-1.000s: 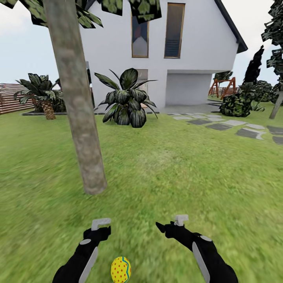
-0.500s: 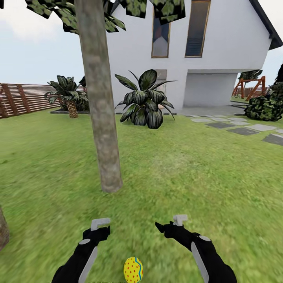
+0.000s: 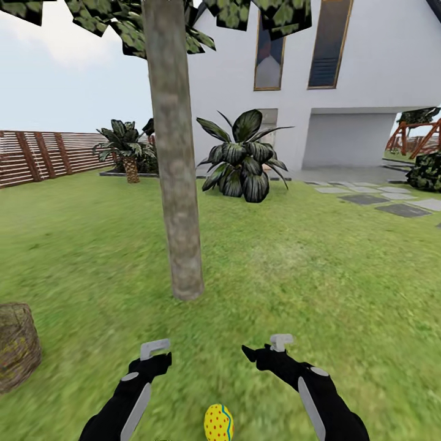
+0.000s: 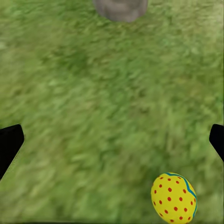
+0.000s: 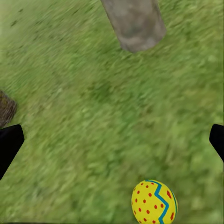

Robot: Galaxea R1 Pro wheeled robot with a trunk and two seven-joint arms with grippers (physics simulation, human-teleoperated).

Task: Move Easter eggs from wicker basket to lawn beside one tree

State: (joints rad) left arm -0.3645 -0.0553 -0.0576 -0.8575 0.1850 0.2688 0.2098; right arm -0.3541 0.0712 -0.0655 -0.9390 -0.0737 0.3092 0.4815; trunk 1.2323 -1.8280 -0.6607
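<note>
Change since earlier: the whole head picture has slid rightward, so the camera has swung left; the tree trunk now stands nearer the centre, and a wicker basket has come in at the lower left edge. Both arms sit at the same places in the frame as before.

Head view: the tree rises through the upper middle, its foot on the lawn. One Easter egg lies on the grass at the bottom centre, between the two arms and well short of the trunk's foot. The wicker basket sits at the lower left edge, well apart from the egg; what is inside it cannot be seen. The left gripper and right gripper hover over the grass, holding nothing.

Left wrist view: the egg lies at the lower right, the trunk's foot at the top edge. The dark fingers stand at opposite side edges, spread wide, with only grass between.

Right wrist view: the egg sits at the lower centre-right, the trunk at the top, a corner of the basket at the left edge. The fingers are likewise spread wide and empty.

Step in hand: probably turning towards the basket for another egg.

Doing it well: finish the turn until the basket is centred and its inside shows, keep the base off the egg lying underfoot, then come down on the basket's opening from above.
</note>
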